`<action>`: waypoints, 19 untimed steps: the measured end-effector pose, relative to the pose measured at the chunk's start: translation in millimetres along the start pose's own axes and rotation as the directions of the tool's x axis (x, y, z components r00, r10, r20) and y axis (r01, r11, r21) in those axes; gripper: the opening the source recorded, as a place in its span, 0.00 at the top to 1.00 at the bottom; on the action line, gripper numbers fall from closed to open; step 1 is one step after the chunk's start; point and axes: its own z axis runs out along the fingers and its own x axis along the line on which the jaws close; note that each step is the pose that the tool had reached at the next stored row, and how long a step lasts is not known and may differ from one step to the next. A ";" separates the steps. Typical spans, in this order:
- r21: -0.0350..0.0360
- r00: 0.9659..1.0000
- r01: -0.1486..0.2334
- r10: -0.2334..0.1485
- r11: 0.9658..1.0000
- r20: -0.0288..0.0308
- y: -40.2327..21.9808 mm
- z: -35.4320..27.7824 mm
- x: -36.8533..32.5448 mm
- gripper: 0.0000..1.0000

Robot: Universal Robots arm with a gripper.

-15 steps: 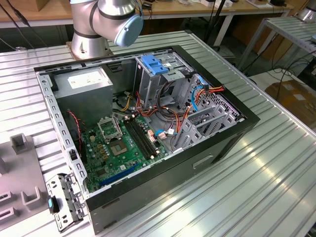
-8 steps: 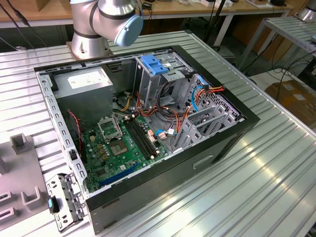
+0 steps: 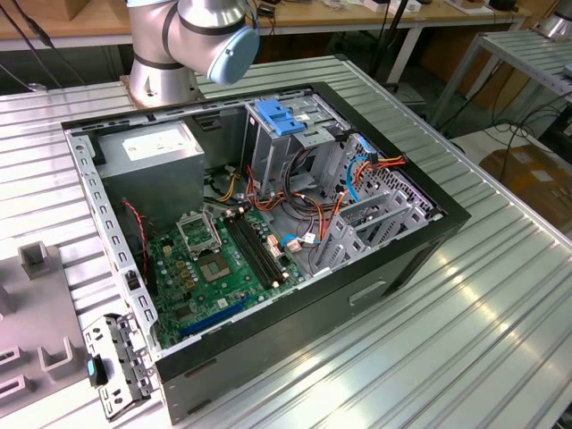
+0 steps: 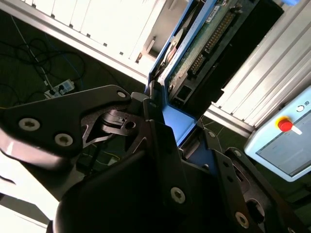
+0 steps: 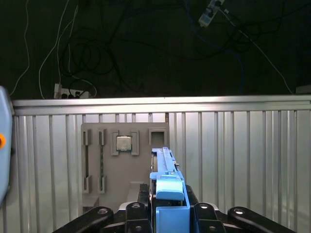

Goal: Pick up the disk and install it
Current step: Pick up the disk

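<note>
The exterior view takes in the open black desktop computer case point(image 3: 268, 223) lying on the ribbed aluminium table point(image 3: 500, 295). Inside it are a green motherboard point(image 3: 223, 268), a grey metal power supply box point(image 3: 152, 147) and a slotted light-blue plastic bracket point(image 3: 281, 116) on top of the drive cage. The silver arm's base joint point(image 3: 188, 40) stands beside the case's far side.

Both wrist views bring in the black gripper point(image 5: 169, 211) point(image 4: 177, 124), which is pinching the disk point(image 5: 167, 182), a flat silver-metal drive in blue plastic carrier rails, with one finger against each side. The disk is held off the table, edge toward the cameras.

The first wrist view shows one blue rail point(image 5: 164, 165) end-on. Beyond it, on the table, lies a grey fixture plate point(image 5: 121, 165) carrying a small square processor chip point(image 5: 123, 143).

The second wrist view shows the drive's green circuit-board face point(image 4: 204, 43), and a pale control pendant with a red button on a yellow base point(image 4: 285, 125).
</note>
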 end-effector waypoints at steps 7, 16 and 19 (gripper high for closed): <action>0.000 1.000 0.000 0.000 1.000 0.000 -4.1 0.1 -0.1 0.63; 0.000 1.000 0.000 0.000 1.000 0.000 -10.0 0.0 -0.3 0.63; 0.000 1.000 0.000 0.000 1.000 0.000 -12.7 0.0 -0.3 0.63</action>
